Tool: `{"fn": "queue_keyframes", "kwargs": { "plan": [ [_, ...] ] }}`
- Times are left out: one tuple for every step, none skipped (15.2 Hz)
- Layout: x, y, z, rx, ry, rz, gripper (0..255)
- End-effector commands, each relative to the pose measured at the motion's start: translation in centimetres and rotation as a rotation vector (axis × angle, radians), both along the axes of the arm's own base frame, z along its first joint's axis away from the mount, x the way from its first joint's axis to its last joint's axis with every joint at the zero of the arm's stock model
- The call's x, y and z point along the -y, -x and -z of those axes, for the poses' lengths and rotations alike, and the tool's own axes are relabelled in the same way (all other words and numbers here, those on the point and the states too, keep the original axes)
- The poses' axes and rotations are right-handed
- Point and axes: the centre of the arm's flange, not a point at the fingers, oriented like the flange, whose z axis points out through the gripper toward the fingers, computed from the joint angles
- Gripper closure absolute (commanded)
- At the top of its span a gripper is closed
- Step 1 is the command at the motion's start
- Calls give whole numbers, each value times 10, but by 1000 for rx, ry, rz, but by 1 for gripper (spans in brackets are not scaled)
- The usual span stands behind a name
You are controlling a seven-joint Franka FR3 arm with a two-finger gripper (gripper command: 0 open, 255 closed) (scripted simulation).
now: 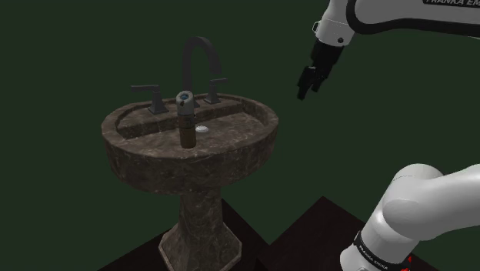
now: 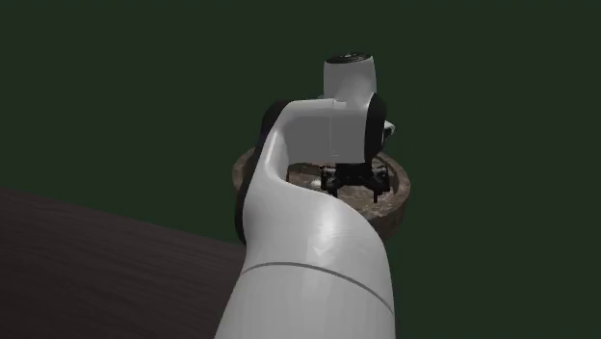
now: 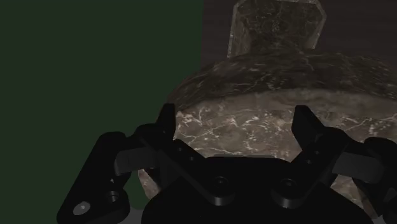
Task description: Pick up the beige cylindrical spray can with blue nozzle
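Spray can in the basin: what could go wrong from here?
1. The faucet spout appears to arch right over the spray can, so a top-down approach by the open pincer may strike it.
2. The can stands upright and narrow inside the sink; a glancing finger could tip it.

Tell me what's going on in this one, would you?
A white Franka arm is after the brownish spray can with a bluish top. The can stands upright in the basin of a dark marbled pedestal sink, just in front of the faucet. The gripper hangs in the air off the shoulder view's right of the sink, above rim height and well apart from the can. In the wrist view its jaws stand apart with nothing between them, so no grasp yet.
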Motion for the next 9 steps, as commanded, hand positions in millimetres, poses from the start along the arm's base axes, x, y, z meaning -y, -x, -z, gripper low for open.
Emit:
{"fn": "queue_keyframes", "kwargs": {
  "plan": [
    [0,0,0,0,0,0,0],
    [-9,-9,1,0,-4,2,0],
    [-19,-18,2,0,-7,3,0],
    [-28,-26,3,0,-11,5,0],
    [-37,-35,4,0,-15,7,0],
    [-47,-44,5,0,-18,8,0],
    [-56,-53,6,0,-22,10,0],
    [-65,-62,7,-1,-26,12,0],
    [-74,-71,7,-1,-29,13,0]
  ]
}}
